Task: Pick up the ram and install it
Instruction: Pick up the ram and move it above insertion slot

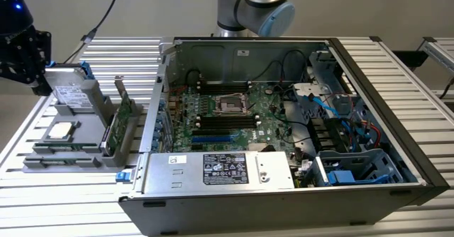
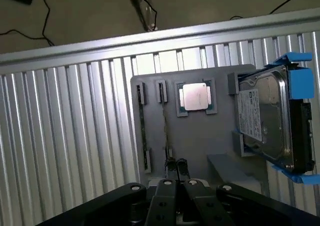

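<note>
Hovering gripper: your gripper [image 2: 176, 164] hangs high over the grey parts tray [image 1: 35, 167] at the exterior view's left, well apart from the open computer case [image 1: 234, 61].
Fingers: clenched together, tips touching, nothing held between them.
Ram: the ram [image 1: 62, 147] sits in a tray slot below the fingers, untouched.
Long axis: in the wrist view you meet it edge-on, a thin line running straight away from the fingertips, parallel to the seam between them.
Neighbours: the processor chip [image 2: 196, 97] lies just beside the ram, and the hard drive [image 2: 270, 118] stands beyond it.
</note>
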